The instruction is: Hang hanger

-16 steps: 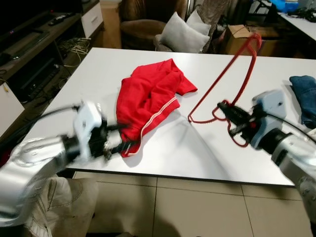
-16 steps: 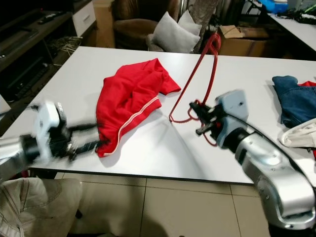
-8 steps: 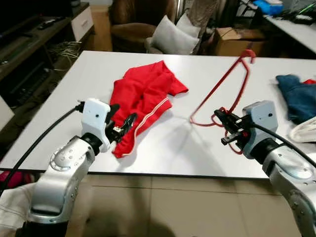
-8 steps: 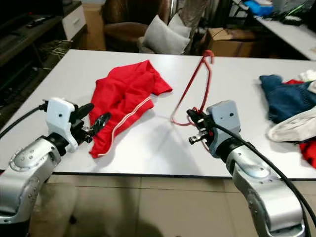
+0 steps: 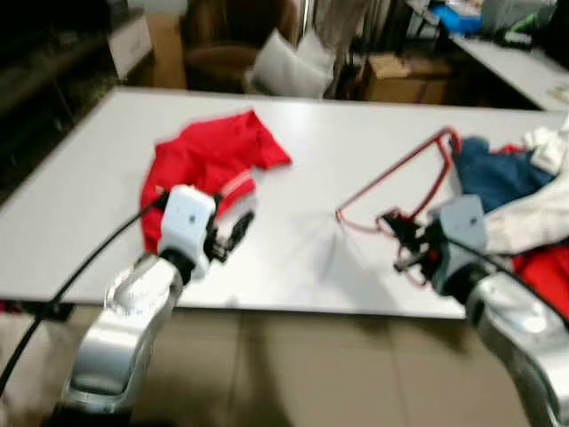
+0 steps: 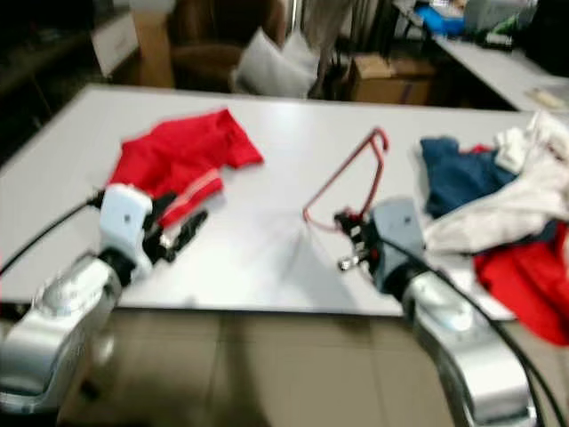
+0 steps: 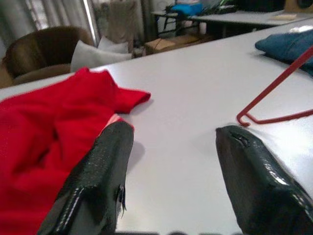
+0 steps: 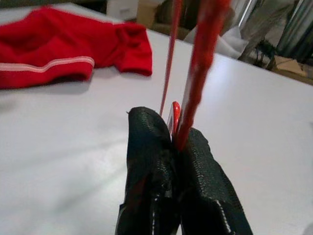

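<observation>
**Hanger held, view swung right**

R gripper (image 5: pixel 402 245) clenched on red hanger (image 5: pixel 404 178), centre-right of frame, above white table (image 5: pixel 311 133). L gripper (image 5: pixel 233 233) w/ fingers spread, empty, beside red shirt (image 5: pixel 200 156). Camera has turned since 0.5 s ago; clothes pile (image 5: pixel 524 213) now at right edge. Likely heading off to hang it.

Right gripper (image 8: pixel 177 142): two black textured fingers pressed together, clamped on a thin red bar.
Hanger (image 8: pixel 201 58): red wire, two strands rising from between the fingertips and out of frame.
Red garment (image 8: pixel 63 54): lying flat ahead of the fingertips, off to one side, with a pale stripe along its hem.
Table (image 8: pixel 73 142): white, beneath the fingers.
</observation>
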Controlling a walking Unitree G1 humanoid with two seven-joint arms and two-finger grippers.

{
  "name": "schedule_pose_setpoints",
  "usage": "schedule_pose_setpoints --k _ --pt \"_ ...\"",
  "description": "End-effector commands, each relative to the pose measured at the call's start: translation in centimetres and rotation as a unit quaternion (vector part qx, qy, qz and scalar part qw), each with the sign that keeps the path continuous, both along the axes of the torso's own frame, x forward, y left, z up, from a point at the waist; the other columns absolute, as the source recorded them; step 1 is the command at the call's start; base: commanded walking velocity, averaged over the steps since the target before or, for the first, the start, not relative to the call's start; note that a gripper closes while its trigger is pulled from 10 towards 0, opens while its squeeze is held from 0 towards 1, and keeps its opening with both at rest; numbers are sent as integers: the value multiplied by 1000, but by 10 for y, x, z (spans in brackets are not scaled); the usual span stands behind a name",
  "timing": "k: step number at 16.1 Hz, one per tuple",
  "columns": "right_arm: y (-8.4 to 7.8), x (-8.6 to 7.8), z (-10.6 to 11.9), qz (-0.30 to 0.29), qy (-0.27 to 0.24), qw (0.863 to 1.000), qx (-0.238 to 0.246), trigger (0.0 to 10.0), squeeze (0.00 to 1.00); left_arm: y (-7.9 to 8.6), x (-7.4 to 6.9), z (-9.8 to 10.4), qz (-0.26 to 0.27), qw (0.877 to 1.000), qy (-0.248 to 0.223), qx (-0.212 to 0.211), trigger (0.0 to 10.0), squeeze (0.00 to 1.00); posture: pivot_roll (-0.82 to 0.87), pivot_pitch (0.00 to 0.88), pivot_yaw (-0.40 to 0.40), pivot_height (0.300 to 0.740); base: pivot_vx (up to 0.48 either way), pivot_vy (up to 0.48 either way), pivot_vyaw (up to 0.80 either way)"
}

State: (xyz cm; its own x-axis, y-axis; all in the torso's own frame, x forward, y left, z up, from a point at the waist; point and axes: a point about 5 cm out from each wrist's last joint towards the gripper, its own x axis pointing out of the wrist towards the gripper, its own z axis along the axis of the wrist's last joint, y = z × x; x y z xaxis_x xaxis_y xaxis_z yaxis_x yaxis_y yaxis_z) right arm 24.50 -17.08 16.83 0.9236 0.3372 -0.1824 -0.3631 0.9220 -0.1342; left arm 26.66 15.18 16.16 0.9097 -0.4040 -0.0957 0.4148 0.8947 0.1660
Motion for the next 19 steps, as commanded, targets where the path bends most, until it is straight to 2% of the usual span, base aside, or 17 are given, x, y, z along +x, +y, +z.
schedule_pose_setpoints --k 1,4,6,12,19 --pt "-5 3 0 -15 -5 1000 0 10000 0 -4 1 5 -7 1000 -13 1 10000 0 -143 0 -11 740 0 -480 0" --pt "-4 6 -7 -33 -2 999 11 10000 0 -6 8 -2 1 1000 -1 12 10000 0 -147 0 -7 740 0 0 0" --pt "-7 3 -10 -50 0 999 15 10000 0 -8 12 -4 6 1000 8 5 10000 0 -161 0 14 740 0 0 0" --pt "-6 4 -8 -44 -4 999 7 10000 0 -11 13 -5 -3 1000 11 9 10000 0 -159 0 19 740 0 0 0" --pt "-4 8 -7 -33 -6 999 0 10000 0 -9 11 -6 -1 1000 9 14 10000 0 -147 0 3 740 -250 0 0"
